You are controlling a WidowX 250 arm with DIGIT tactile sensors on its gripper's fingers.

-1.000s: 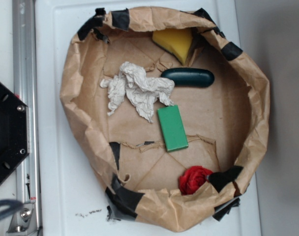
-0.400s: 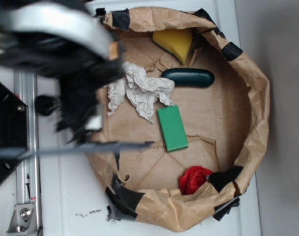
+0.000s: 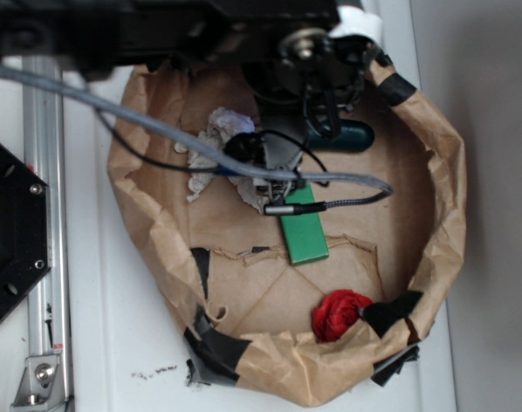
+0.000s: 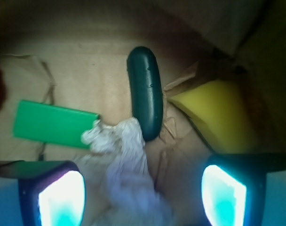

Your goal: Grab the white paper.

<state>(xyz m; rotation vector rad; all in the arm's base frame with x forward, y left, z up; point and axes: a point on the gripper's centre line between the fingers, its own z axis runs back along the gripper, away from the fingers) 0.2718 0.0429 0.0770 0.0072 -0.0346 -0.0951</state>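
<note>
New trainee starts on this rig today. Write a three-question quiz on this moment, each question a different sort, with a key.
1. True or false: in the wrist view, the gripper is shut on the white paper.
2. Multiple choice: in the wrist view, which thing's end does the white paper touch at its upper right? A) the red cloth B) the dark green oblong piece C) the yellow wedge
3. Fill in: the things lie inside a ring of brown ____ paper patched with black tape.

Key
1. False. The jaws stand apart, with the paper between them.
2. B, the dark green oblong piece.
3. Kraft; see the kraft paper ring.
</note>
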